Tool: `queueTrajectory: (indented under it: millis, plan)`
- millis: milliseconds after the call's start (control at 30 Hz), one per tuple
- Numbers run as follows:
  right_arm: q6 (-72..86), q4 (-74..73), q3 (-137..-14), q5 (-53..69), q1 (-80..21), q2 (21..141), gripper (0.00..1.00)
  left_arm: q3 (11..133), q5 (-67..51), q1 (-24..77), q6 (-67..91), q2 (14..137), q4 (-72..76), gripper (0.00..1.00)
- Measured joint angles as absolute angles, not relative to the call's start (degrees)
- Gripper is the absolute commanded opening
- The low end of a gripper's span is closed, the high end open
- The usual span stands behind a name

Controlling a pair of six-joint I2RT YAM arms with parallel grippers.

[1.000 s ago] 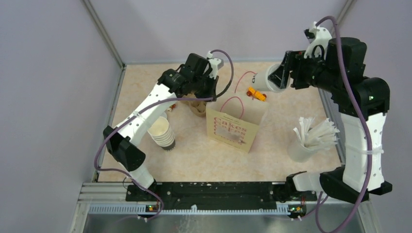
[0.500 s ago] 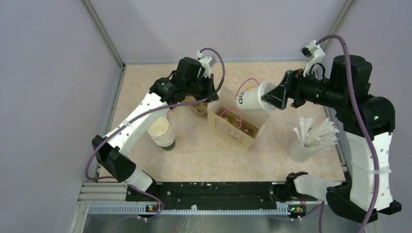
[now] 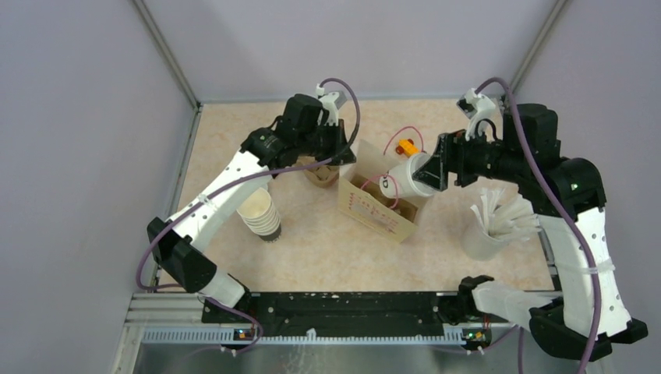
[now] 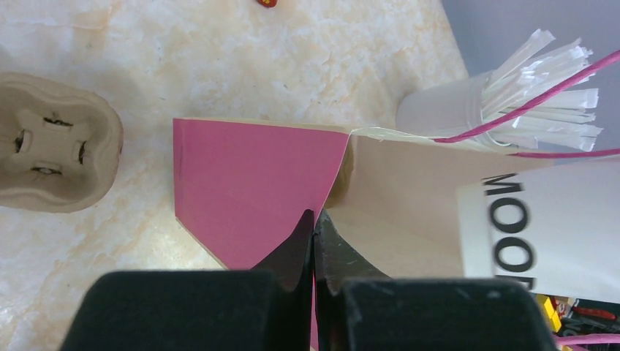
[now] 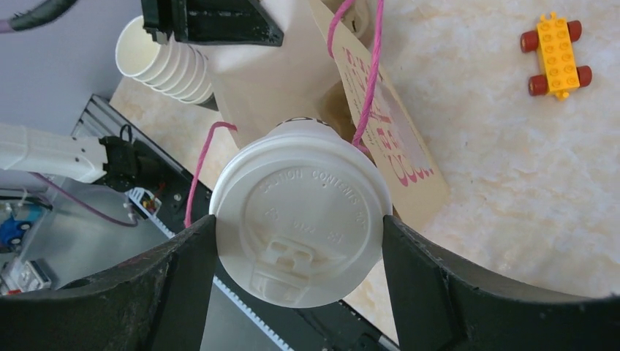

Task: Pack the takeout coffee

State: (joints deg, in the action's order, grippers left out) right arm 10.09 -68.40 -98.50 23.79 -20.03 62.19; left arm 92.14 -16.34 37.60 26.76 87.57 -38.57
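My right gripper (image 3: 427, 172) is shut on the takeout coffee (image 3: 407, 180), a white cup with a round white lid (image 5: 301, 219), and holds it tilted with its base inside the open top of the paper bag (image 3: 376, 209). In the right wrist view my fingers (image 5: 179, 281) clamp the lid from both sides. My left gripper (image 3: 341, 156) is shut on the bag's far top edge (image 4: 333, 190) and holds the mouth open. The cup's printed side (image 4: 545, 230) shows in the left wrist view, inside the bag.
A brown pulp cup carrier (image 3: 318, 173) lies left of the bag. A stack of nested cream cups (image 3: 261, 213) stands at the left. A larger white cup of white sticks (image 3: 494, 226) stands at the right. A small yellow toy car (image 3: 405, 147) lies behind the bag.
My right gripper has carried the cup down and left from above the bag's rim into its open mouth. My left gripper has kept hold of the bag's edge, keeping it open.
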Motion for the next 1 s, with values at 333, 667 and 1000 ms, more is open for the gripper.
queueTrajectory:
  millis: [333, 667, 1000]
  plan:
    - [7.44, -67.70, -96.77, 3.57, -39.99, 64.73, 0.57, 87.53, -19.81, 37.21, 30.30, 84.18, -31.59, 0.03]
    - [2.35, -59.81, -90.06, -14.61, -51.66, 66.48, 0.56, 85.38, -18.28, 36.80, 27.75, 81.58, -31.90, 0.45]
    - [-2.70, -53.12, -80.27, -16.56, -61.82, 61.98, 0.56, 84.93, -14.76, 36.62, 25.71, 76.44, -42.57, 0.58]
